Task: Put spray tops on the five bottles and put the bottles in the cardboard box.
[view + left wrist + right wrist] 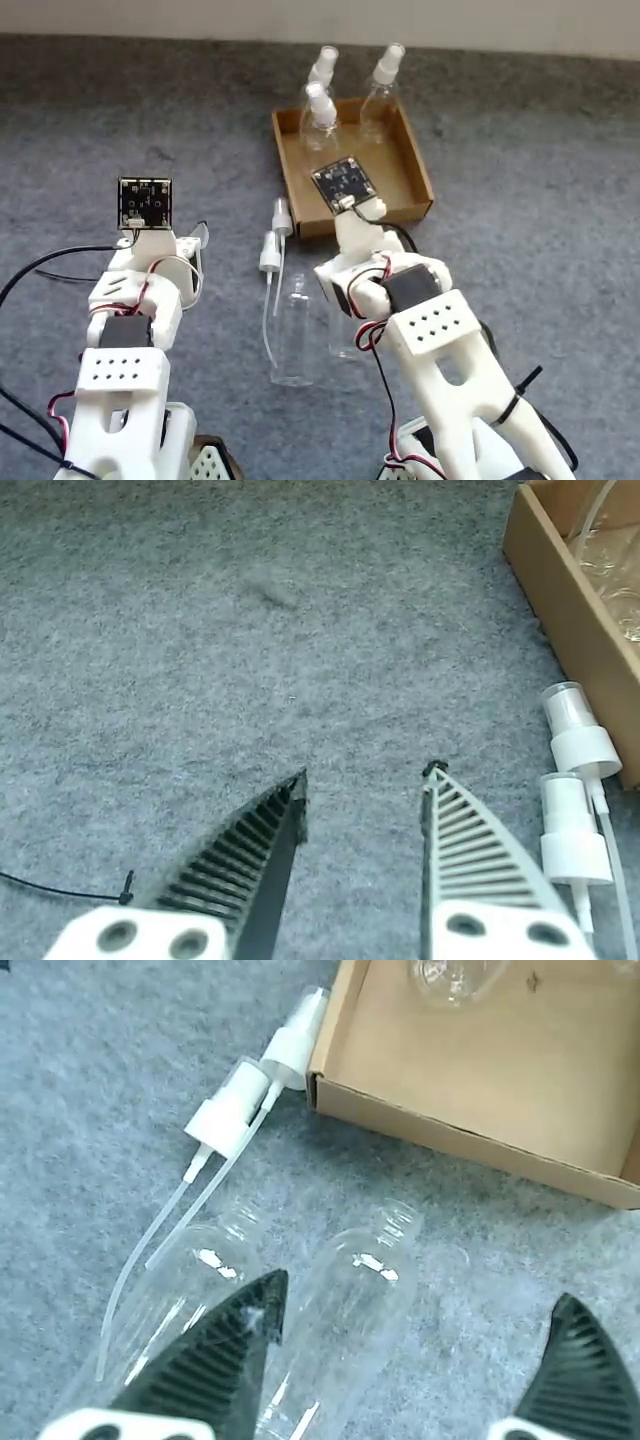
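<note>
At left, left gripper (366,774): spread open, holding nothing, low over bare carpet (250,630); tops (578,742) off to one side, clear of both fingers.
Tops: two, lying side by side on carpet, close to box (395,175) near corner.
Bottles (350,1310): two, uncapped, lying side by side; one in line with gap between fingers of right gripper (420,1290), other under one finger.
Right gripper: wide open, gripping nothing.
Box: three capped bottles (322,110) at far end.
</note>
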Action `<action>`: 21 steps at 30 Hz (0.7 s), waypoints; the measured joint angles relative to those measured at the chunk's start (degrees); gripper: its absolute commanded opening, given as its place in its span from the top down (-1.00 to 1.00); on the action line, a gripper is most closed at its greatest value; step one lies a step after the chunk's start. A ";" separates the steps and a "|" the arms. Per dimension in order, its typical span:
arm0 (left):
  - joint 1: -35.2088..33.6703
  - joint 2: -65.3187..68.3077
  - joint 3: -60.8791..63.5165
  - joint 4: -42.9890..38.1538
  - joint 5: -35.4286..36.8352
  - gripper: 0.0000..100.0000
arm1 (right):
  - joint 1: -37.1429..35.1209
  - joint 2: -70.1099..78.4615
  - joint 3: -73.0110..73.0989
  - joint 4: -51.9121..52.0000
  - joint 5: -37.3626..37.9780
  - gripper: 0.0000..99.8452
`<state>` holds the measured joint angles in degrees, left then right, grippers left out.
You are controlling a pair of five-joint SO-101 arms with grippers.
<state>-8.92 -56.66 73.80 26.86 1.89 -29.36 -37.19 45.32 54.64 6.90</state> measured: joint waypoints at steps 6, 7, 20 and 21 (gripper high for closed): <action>0.00 0.00 0.00 0.00 0.00 0.64 | -1.41 0.00 0.00 0.00 -0.09 0.33; 0.00 0.00 0.00 0.00 0.00 0.64 | -1.76 0.00 0.00 0.00 -0.09 0.33; 0.00 0.00 0.53 0.00 0.00 0.64 | -2.20 0.00 0.00 0.00 -0.09 0.33; 0.00 0.00 0.53 0.00 0.00 0.64 | -2.20 0.00 0.00 0.00 -0.09 0.33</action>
<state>-8.92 -56.66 74.33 26.86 1.89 -31.56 -37.19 45.32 54.64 6.81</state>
